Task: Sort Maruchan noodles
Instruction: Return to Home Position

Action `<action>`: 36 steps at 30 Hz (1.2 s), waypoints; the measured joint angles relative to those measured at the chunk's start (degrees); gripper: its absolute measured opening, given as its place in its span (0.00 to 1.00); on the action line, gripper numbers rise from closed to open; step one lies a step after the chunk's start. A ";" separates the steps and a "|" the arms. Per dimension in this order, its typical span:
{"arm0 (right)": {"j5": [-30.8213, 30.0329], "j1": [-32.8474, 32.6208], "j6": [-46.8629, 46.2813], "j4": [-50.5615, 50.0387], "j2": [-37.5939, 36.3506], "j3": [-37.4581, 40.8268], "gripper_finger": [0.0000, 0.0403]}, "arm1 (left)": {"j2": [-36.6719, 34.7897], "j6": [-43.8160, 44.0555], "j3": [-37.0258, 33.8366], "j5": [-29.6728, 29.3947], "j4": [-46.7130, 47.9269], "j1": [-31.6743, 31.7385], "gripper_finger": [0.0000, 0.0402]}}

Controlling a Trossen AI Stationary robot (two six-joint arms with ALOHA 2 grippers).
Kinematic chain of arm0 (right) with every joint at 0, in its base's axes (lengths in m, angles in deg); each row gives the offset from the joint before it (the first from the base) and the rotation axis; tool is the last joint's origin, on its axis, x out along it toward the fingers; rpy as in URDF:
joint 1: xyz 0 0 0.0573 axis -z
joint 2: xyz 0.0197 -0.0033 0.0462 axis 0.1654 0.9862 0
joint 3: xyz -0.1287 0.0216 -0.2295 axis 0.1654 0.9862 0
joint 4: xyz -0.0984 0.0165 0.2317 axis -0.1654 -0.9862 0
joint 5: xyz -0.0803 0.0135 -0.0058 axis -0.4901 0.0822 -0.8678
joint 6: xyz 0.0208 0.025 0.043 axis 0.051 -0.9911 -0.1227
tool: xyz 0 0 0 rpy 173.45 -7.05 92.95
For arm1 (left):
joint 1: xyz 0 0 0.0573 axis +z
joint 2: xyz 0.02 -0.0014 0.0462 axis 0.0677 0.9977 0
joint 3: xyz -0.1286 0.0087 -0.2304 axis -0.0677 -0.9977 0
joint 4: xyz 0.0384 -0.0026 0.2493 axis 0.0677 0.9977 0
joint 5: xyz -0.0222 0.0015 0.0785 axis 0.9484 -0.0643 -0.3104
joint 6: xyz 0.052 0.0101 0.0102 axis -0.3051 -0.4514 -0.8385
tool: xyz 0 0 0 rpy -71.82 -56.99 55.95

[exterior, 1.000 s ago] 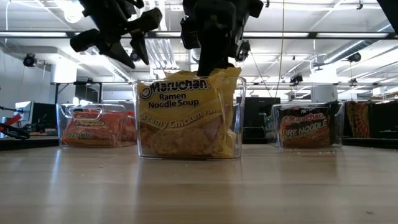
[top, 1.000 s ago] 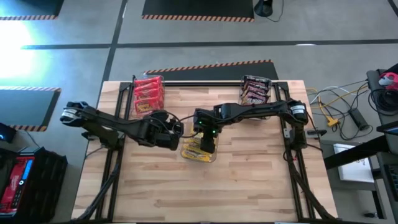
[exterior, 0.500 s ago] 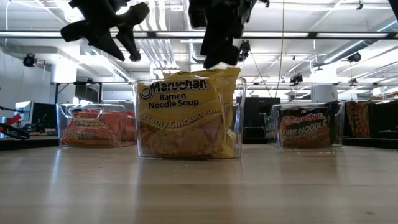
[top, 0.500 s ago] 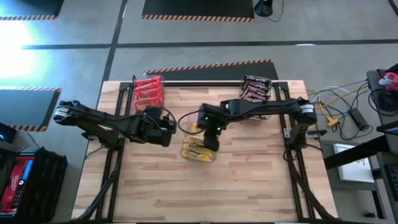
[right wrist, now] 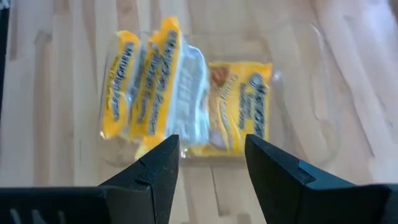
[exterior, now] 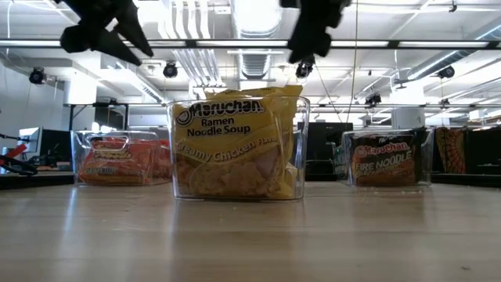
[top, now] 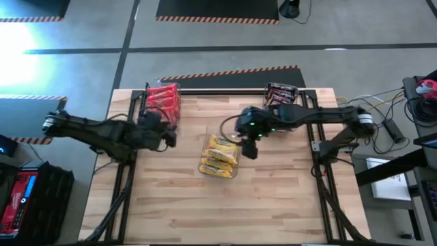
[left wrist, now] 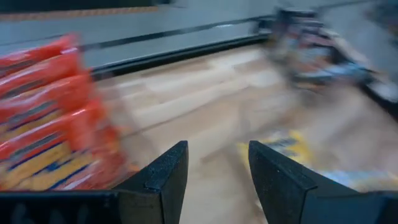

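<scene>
High view looks down on a pale wooden plank table point(top: 273, 198) carrying three clear plastic bins. The centre bin point(right wrist: 311, 124) holds the yellow packets point(top: 218, 156), flat crinkly rectangles standing on edge. The far-left bin point(exterior: 117, 134) holds the red packets point(top: 162, 102), and the far-right bin point(exterior: 424, 157) holds the dark packets point(top: 280, 97).

The right gripper point(top: 249, 147) hangs just beside the centre bin on its right, fingers spread apart and holding nothing. The left gripper point(top: 166, 137) hovers near the red packets, likewise spread and empty.

At table height the front yellow packet reads "Maruchan Ramen Noodle Soup" and "Creamy Chicken Flavor" through the bin's glossy wall. A dark one reads "Fire Noodle". Loose cables point(top: 369, 113) lie on the floor to the table's right.
</scene>
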 joint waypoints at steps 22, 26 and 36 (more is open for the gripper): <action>-2.97 -0.02 -12.97 30.21 -44.65 45.91 0.42 | -11.44 -48.56 -33.91 27.76 -78.52 0.07 0.38; -2.97 -0.02 -12.88 32.11 -49.49 50.47 0.42 | -11.47 -48.32 -38.30 27.11 -88.34 0.09 0.38; -3.08 -0.02 -19.21 36.91 -59.27 62.82 0.42 | -11.42 -47.52 -41.83 12.50 -91.73 0.11 0.38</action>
